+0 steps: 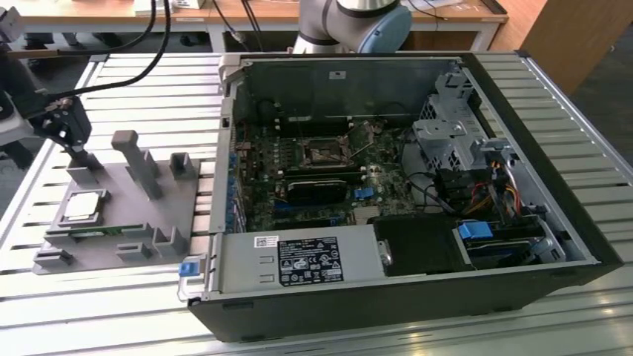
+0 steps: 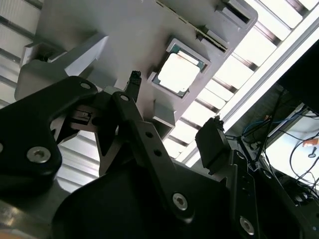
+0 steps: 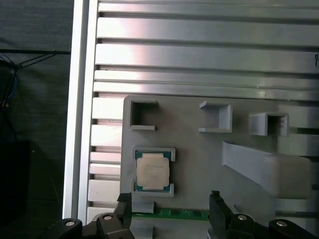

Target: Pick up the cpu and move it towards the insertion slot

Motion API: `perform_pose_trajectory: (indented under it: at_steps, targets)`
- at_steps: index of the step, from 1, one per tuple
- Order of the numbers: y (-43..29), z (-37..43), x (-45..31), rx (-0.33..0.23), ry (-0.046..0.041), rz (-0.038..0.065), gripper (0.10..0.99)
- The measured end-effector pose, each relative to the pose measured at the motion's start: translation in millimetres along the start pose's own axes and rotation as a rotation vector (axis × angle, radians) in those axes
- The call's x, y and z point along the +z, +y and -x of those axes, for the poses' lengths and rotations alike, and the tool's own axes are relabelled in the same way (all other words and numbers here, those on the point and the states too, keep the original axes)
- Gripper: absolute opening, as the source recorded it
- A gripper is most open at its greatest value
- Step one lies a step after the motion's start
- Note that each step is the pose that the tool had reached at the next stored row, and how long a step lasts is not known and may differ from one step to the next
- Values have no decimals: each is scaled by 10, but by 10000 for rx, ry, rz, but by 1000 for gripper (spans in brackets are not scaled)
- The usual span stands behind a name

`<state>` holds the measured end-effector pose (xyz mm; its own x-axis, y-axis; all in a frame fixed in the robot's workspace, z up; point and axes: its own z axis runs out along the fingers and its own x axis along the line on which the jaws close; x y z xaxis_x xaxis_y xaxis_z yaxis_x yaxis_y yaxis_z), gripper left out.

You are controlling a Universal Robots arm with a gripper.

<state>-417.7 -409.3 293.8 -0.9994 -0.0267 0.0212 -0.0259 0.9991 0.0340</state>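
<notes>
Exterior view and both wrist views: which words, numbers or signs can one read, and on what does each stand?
No text can be read.
Black label on the silver metal power supply box: print too small to read.
White sticker beside that label: too small.
White square sticker on the grey inner case wall: too small.
Silvery square cpu in the first wrist view: top too bright, nothing legible.

It looks like a robotics workshop. An opened computer case (image 1: 336,311) lies on a slatted aluminium bench (image 1: 178,111), with wooden desks (image 1: 267,9) at twelve o'clock.
</notes>
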Motion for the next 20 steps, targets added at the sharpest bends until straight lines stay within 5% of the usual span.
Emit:
perform_pose_trajectory:
  at_steps: [20]
  targets:
    - [-13, -36, 272, -28, 58, -4, 718]
